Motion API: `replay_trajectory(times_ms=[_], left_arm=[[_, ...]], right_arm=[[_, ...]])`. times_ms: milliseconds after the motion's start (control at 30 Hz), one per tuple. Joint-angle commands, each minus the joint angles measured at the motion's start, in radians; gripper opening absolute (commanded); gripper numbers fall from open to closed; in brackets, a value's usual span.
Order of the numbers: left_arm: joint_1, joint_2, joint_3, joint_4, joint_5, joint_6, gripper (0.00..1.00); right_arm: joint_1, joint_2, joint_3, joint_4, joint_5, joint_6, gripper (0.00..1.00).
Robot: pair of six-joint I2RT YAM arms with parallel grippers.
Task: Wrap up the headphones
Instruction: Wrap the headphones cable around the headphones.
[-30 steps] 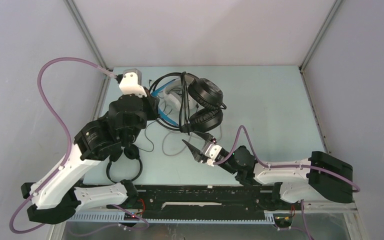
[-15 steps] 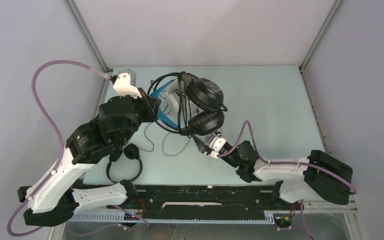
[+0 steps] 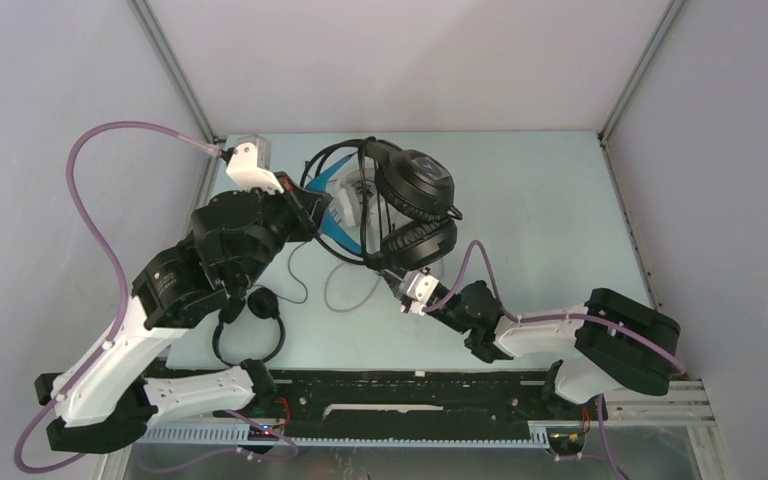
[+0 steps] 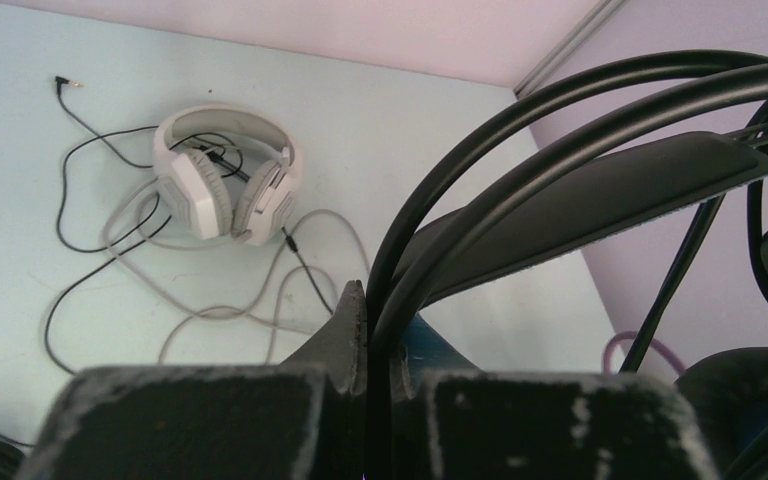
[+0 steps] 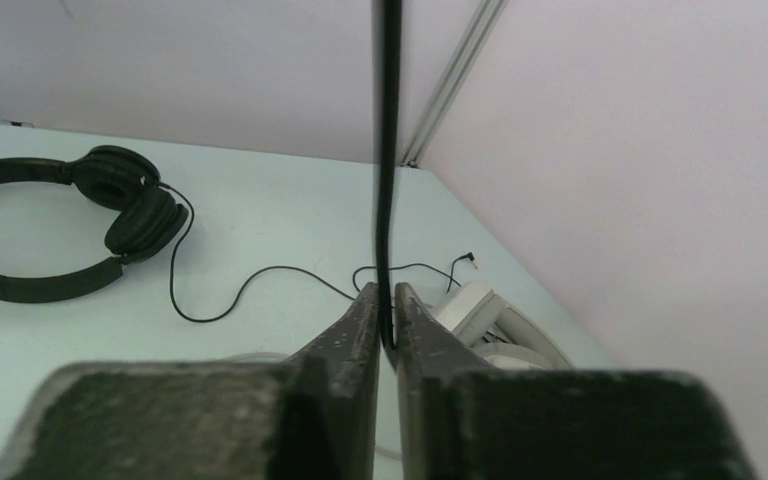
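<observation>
1. Black bulky headphones (image 3: 415, 205) held up toward 12 o'clock of the table (image 3: 540, 200); swinging cups could snag the white pair (image 3: 343, 200) below.
2. Left gripper (image 4: 370, 300) is clamped on the headband (image 4: 580, 190); the thin hold could slip.
3. Right gripper (image 5: 385, 295) pinches the cable (image 5: 388, 150); a hard pull may strain it.

Worktop (image 3: 540, 200) pale mint-blue. Big headphones (image 3: 415, 185) black, blue trim; hanging cable (image 5: 387, 150) black. White headphones (image 4: 195, 190): white shell, grey pads, grey cord (image 3: 327, 288). Slim headphones (image 5: 110, 215) black, thin cord (image 5: 260, 268) black. Hoses (image 3: 73, 170) mauve. Walls (image 3: 390, 60) pale lilac-grey.

The right of the table (image 3: 550, 190) lies open; black headphones (image 3: 415, 195) and loose cables (image 3: 326, 290) crowd the left.
</observation>
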Motion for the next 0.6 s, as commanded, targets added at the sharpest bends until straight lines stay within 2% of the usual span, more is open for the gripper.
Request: replay_trajectory(times_ms=[0, 100, 267, 400, 567], left_arm=[[0.002, -0.059, -0.032, 0.261, 0.033, -0.069, 0.0], [0.002, -0.057, -0.062, 0.328, 0.006, -0.02, 0.0], [0.008, -0.037, -0.043, 0.352, 0.024, 0.002, 0.0], [0.008, -0.034, -0.004, 0.293, 0.036, 0.015, 0.0], [0.008, -0.038, 0.048, 0.202, 0.003, 0.035, 0.0]], right_arm=[[0.004, 0.03, 0.033, 0.094, -0.029, 0.029, 0.06], [0.014, 0.027, 0.034, 0.093, -0.034, 0.036, 0.0], [0.016, 0.01, 0.032, 0.056, -0.026, 0.04, 0.0], [-0.005, 0.002, 0.014, 0.078, -0.001, 0.065, 0.0], [-0.023, -0.031, -0.015, 0.105, 0.103, 0.054, 0.0]])
